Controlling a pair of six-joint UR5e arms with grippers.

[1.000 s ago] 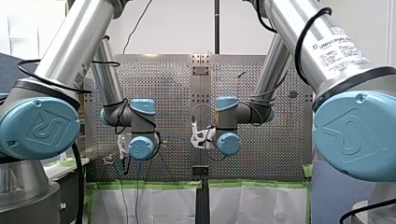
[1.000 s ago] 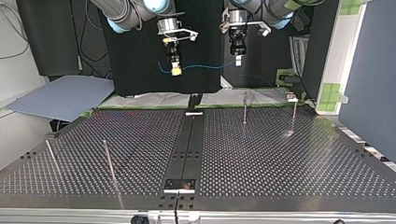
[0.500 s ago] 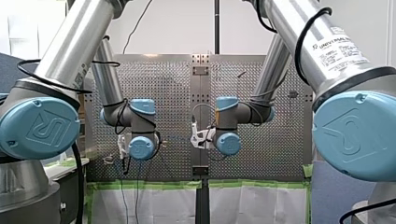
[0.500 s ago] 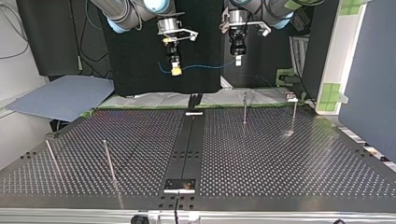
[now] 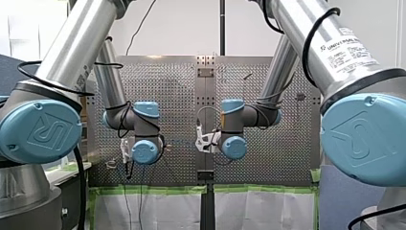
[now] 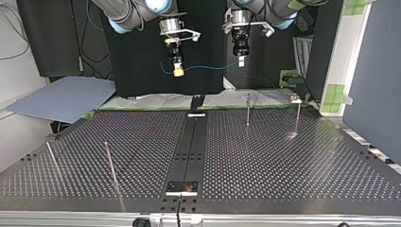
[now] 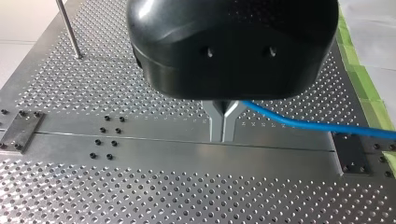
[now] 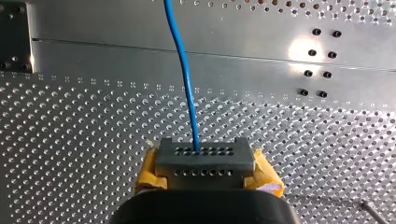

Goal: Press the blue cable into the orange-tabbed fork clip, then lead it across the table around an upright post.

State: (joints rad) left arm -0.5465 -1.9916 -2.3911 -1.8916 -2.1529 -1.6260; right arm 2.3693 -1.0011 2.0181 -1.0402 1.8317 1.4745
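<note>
The blue cable [image 6: 208, 67] hangs stretched between my two grippers, well above the perforated table [image 6: 283, 161]. In the top view my right gripper [image 6: 178, 71], with yellow pads, is shut on it, and a short end curls out past it. My left gripper [image 6: 241, 60] is shut on the cable's other part. In the left wrist view the metal fingers [image 7: 223, 125] pinch the cable [image 7: 317, 125], which runs off sideways. In the right wrist view the cable [image 8: 183, 60] runs straight ahead from the yellow-padded gripper [image 8: 204, 161]. In the front view the wrists hide both grippers. I see no orange-tabbed clip clearly.
Thin upright posts stand on the table: two at the top view's far right [image 6: 247, 109] [image 6: 297, 116] and two at its near left [image 6: 109, 163] [image 6: 51, 158]. A small fitting [image 6: 294, 98] sits at the far right edge. A dark rail [image 6: 191, 146] runs down the table's middle.
</note>
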